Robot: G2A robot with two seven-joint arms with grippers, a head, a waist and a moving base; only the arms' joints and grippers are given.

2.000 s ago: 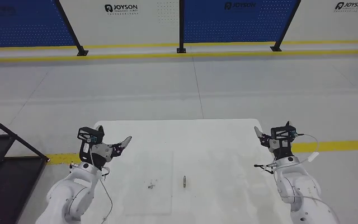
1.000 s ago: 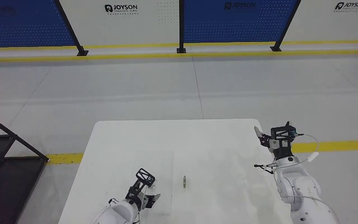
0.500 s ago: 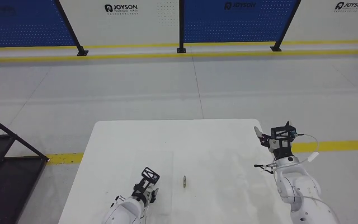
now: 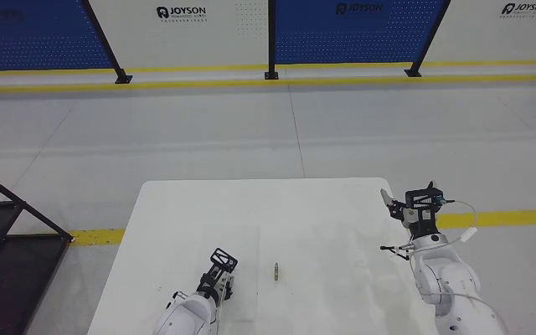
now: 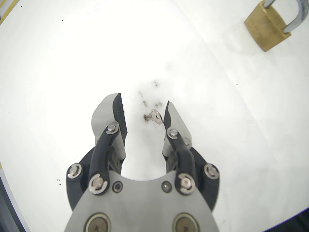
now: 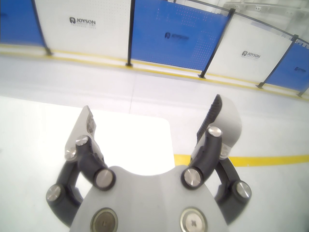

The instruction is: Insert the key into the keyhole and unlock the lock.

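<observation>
The key (image 5: 154, 117) lies flat on the table (image 5: 72, 49) near the robot-side edge, left of middle, between the spread, empty jaws of the left gripper (image 5: 143, 100) and just beside one finger. The lock (image 5: 266, 28) lies near it, toward the middle of that edge. The right gripper (image 6: 152, 103) hangs released and empty at the right edge.

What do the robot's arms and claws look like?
The left arm and right arm are rounded white shells. The left gripper and right gripper each have two silver fingers with black ribbed pads, black links and shiny bolts. A thin cable loops off the right wrist.
</observation>
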